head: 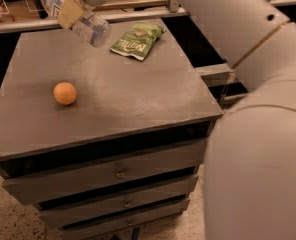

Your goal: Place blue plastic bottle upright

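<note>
The blue plastic bottle (73, 14) is in the air at the top left of the camera view, above the far left part of the grey cabinet top (128, 94). It is tilted, with its white cap up and to the left and its base down and to the right. My gripper (74, 9) is shut on the bottle's middle, with a tan finger pad (70, 11) across the label. The arm comes in from the top right.
An orange (65, 93) lies on the left of the cabinet top. A green snack bag (138, 40) lies at the back, right of the bottle. The cabinet has drawers (118, 173) in front. My large arm (258, 109) fills the right side.
</note>
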Robot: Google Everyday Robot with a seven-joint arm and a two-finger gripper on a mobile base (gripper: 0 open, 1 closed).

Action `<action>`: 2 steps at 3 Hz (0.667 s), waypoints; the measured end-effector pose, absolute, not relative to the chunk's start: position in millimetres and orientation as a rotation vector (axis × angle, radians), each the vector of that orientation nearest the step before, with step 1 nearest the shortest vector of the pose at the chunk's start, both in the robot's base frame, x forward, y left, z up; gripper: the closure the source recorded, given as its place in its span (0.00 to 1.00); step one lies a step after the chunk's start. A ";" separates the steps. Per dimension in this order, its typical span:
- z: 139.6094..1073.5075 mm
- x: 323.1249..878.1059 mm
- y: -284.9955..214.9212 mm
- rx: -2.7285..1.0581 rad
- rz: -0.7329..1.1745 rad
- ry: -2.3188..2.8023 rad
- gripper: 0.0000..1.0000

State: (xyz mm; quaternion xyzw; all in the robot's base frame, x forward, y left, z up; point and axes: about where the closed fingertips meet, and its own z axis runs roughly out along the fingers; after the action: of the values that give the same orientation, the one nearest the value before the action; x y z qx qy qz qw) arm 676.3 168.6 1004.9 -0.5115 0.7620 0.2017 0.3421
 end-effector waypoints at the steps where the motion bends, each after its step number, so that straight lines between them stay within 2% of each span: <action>1: 1016.2 630.0 163.6 -1.269 0.666 1.867 1.00; 2: 1011.5 583.5 171.7 -1.265 0.765 1.721 1.00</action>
State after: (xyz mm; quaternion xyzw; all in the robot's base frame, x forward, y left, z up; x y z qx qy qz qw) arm 583.5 171.7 1011.5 -0.5052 0.6876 0.3056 0.4226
